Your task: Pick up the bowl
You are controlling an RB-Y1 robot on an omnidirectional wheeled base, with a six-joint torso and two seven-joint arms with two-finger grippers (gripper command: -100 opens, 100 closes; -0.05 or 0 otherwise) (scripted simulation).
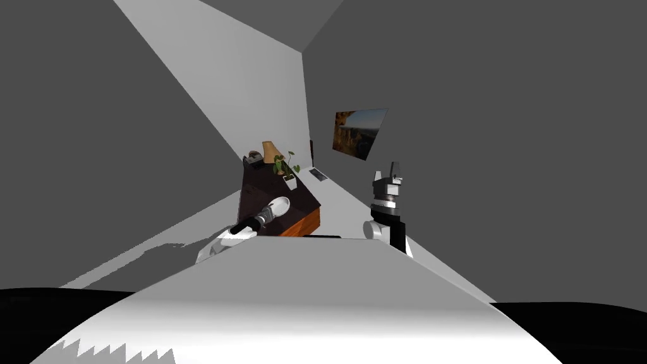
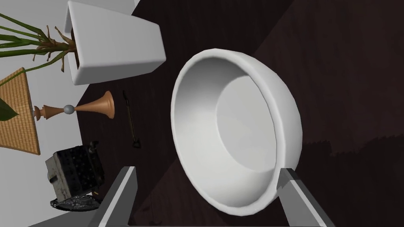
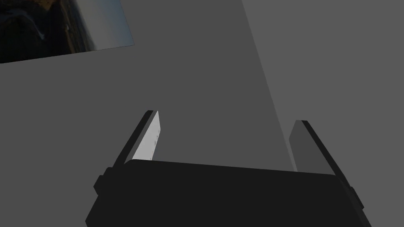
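Note:
A plain white bowl [image 2: 236, 134] stands upright on a dark tabletop [image 2: 347, 79]. In the left wrist view my left gripper [image 2: 207, 170] is open, one finger on each side of the bowl's near rim, not pressing it. In the head view the bowl [image 1: 280, 205] sits near the table's near corner, with my left gripper [image 1: 265, 216] right at it. My right gripper [image 1: 388, 172] is raised to the right of the table, and its wrist view shows the right gripper [image 3: 225, 117] open and holding nothing.
Beyond the bowl on the table are a white planter [image 2: 114, 43] with a plant, a brown turned-wood piece [image 2: 79, 108] with a woven shade [image 2: 17, 112], a thin dark tool [image 2: 131, 120] and a dark boxy device [image 2: 75, 173]. The table's orange-brown side [image 1: 302, 225] faces me.

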